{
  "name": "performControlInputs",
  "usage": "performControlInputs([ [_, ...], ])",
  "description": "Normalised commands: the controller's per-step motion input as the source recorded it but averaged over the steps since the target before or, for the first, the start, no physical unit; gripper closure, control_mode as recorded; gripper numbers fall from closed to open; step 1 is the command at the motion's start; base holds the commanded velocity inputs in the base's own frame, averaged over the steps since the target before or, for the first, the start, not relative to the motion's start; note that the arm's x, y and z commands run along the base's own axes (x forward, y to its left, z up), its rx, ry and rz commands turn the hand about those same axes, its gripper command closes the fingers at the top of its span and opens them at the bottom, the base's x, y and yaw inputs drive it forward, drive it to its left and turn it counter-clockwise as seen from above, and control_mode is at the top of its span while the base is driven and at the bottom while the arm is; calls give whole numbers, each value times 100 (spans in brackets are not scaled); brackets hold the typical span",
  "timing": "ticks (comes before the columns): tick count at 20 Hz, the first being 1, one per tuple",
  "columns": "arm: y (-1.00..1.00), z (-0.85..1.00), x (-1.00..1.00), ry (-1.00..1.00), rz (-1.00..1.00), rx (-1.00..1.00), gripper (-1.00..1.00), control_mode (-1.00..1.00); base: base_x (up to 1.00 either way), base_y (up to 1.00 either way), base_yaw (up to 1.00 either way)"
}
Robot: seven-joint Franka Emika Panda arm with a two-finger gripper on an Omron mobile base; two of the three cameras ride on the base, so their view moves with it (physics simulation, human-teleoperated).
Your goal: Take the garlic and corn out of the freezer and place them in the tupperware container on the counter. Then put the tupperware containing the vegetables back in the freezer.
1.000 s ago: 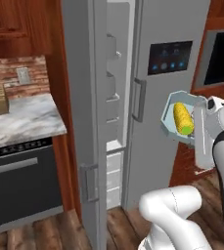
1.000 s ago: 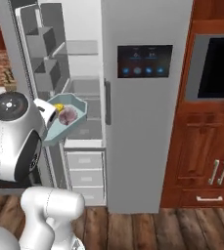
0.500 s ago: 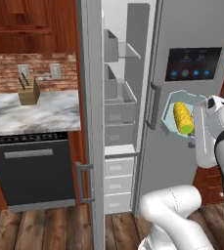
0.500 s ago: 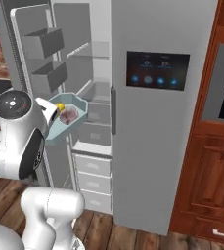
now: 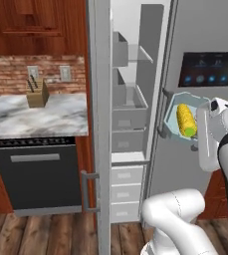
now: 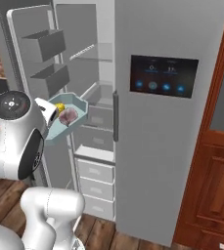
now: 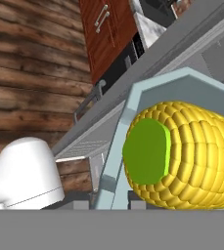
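Arm is folded up tight: base link low near the floor, elbow bent, forearm raised upright at the right of the left base view. Gripper (image 5: 199,142) sits at mid height, jaws closed (fingertips themselves hidden), clamped on the rim of the tupperware container (image 5: 173,110), holding it tilted.

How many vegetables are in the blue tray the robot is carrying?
2. The corn lies along the tray, green end toward the hand; the garlic sits beside it, seen from the right base view. More could be hidden behind the rim.
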Motion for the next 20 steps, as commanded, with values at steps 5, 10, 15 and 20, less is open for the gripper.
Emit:
performControlInputs([
  [5, 0, 0, 0, 0, 0, 0, 100, 100, 26, -28, 0],
  [10, 0, 0, 0, 0, 0, 0, 100, 100, 28, -58, 0],
  [15, 0, 0, 0, 0, 0, 0, 100, 100, 32, -3, 0],
  [20, 0, 0, 0, 0, 0, 0, 100, 100, 35, 1, 0],
])
